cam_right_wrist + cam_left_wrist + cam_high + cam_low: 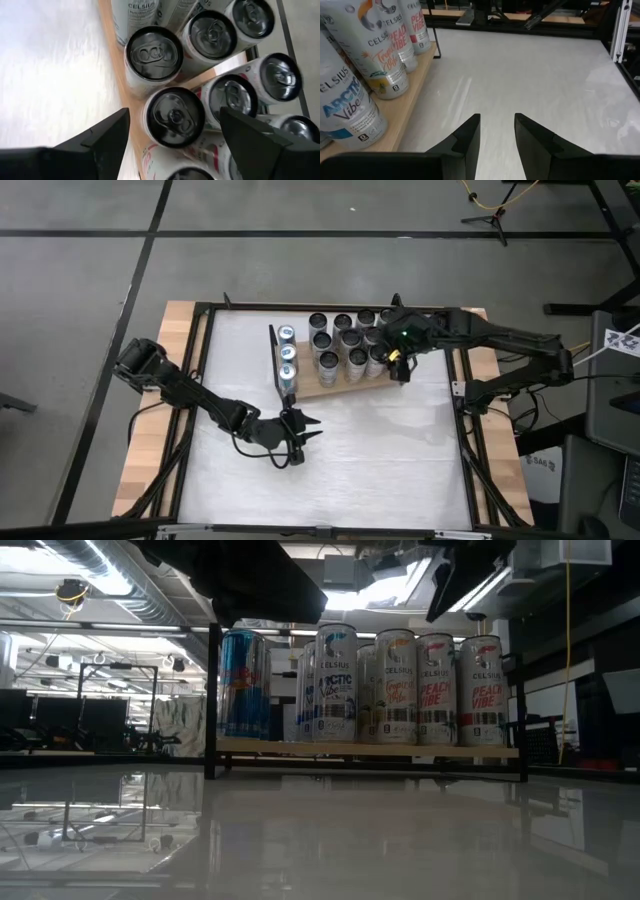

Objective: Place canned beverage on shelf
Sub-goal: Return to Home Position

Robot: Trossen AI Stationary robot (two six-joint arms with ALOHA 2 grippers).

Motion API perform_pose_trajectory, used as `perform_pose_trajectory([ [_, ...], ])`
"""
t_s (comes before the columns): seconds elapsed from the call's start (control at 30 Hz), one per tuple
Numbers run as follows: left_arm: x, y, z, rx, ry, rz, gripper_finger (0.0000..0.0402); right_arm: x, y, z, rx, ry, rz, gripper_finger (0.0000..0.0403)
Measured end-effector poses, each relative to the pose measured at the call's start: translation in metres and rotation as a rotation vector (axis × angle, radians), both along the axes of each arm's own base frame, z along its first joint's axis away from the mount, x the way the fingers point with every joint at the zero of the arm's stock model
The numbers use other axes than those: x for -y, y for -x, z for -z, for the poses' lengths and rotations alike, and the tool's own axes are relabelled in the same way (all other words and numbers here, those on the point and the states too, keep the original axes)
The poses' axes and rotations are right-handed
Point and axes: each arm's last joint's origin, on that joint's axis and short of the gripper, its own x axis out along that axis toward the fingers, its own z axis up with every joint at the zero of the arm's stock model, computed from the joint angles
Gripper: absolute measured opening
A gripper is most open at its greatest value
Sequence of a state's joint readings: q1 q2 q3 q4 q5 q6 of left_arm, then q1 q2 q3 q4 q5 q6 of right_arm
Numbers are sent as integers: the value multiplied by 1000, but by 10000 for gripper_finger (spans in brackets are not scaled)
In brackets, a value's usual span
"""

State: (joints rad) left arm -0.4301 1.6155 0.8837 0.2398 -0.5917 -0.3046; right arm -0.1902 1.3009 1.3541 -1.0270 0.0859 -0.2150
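The shelf point(318, 391) is a light wooden board with black wire ends, lying on the white table toward its far side. Several canned beverages point(345, 345) stand upright on their bases on it, in rows; the low view shows them side by side point(400, 688). My right gripper point(175, 114) hovers open above the cans at the shelf's right end point(395, 365). One can's top point(174, 116) lies below and between its fingers, untouched. My left gripper point(497, 125) waits open just in front of the shelf's left part point(300, 435), with nothing between its fingers.
A black metal frame point(205, 380) and wooden strips border the table. The white tabletop point(380, 450) in front of the shelf is bare. The shelf's upright black wire end point(275, 360) stands at its left, and tall cans point(350, 100) rise close beside my left gripper.
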Motion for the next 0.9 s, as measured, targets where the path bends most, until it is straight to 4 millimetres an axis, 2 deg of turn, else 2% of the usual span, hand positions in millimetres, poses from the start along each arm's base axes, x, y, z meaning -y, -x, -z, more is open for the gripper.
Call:
perform_pose_trajectory([
  [0.23,-3,5,-17,53,17,-3,112,-1,7,-19,0,0,0,303],
  [0.43,-13,27,-62,145,-11,19,112,-3,16,-40,4,0,1,300],
  [0.57,-29,60,-104,225,-59,28,112,-5,27,-65,89,16,-1,264],
  [0.73,-57,117,-151,334,-117,-9,102,-10,52,-88,192,38,-3,175],
  [0.8,-68,141,-162,347,-136,-35,92,-12,64,-91,227,46,-3,135],
  [0.9,-84,173,-166,325,-152,-63,70,-16,81,-90,284,58,-4,75],
])
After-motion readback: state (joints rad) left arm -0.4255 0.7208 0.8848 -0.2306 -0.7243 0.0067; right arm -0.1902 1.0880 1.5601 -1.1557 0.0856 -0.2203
